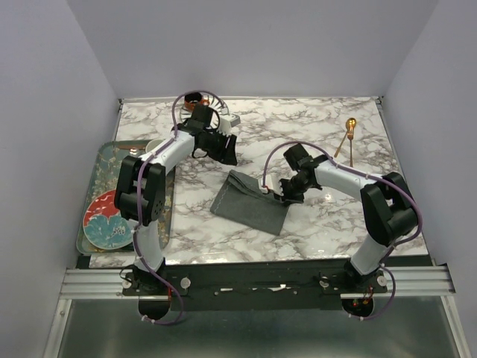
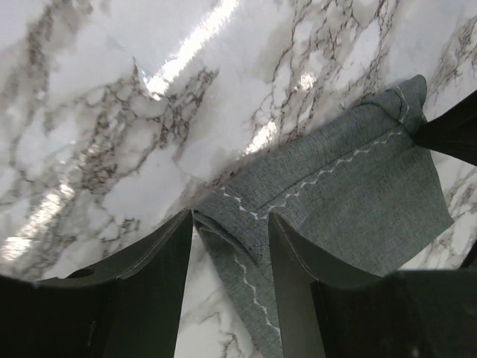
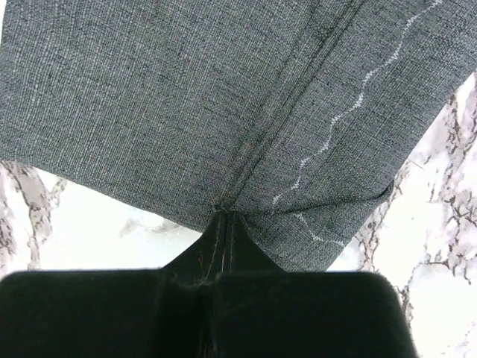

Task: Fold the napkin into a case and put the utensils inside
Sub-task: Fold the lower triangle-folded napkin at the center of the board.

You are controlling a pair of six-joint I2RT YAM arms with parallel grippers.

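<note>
we see the napkin [image 1: 250,203] lying folded at the centre of the marble table [image 1: 313,127]. its 3 o'clock edge is clenched in the right gripper [image 3: 226,220], while the left gripper [image 2: 231,218] is released, fingers parted in the air above the cloth's 11 o'clock corner without closing on it. the utensils [image 1: 346,138] lie together at 1 o'clock, well apart from the cloth; at 11 o'clock an orange cup [image 1: 195,98] with a striped saucer [image 1: 216,101] sits partly behind the left arm [image 1: 171,149], and at 9 o'clock a tray [image 1: 93,175] holds a red and teal plate [image 1: 104,220].
</note>
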